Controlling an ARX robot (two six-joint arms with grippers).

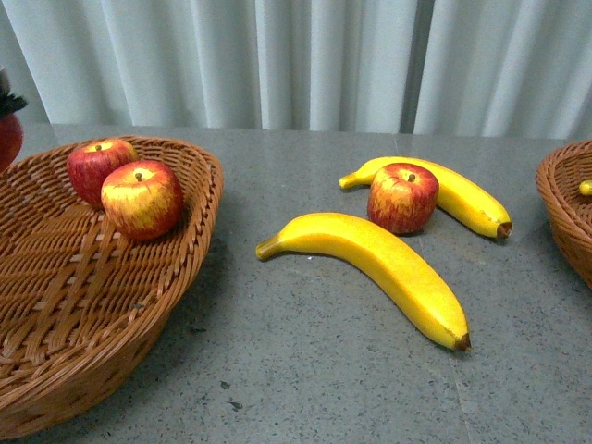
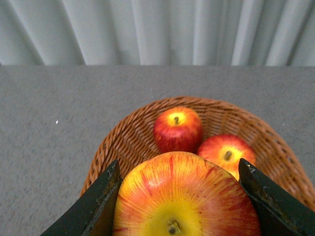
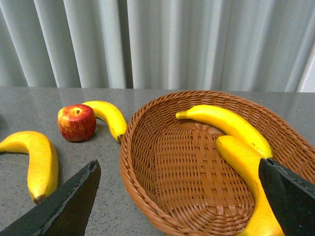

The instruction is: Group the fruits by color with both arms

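Right now I am clenching my left claw [image 2: 179,169] on a red apple [image 2: 184,196], its two fingers pressing the fruit from either side. I am holding it above the left basket [image 2: 118,142], where a second apple [image 2: 177,129] and a third apple [image 2: 225,151] are lying side by side. My right claw [image 3: 177,164] is hanging spread wide and gripping nothing over the right basket [image 3: 147,113], in which two bananas [image 3: 226,120] are lying. On the table [image 1: 277,370] between the baskets, a loose apple [image 1: 402,196] is sitting just in front of the far banana [image 1: 467,199], and the near banana [image 1: 379,264] is lying closer to me.
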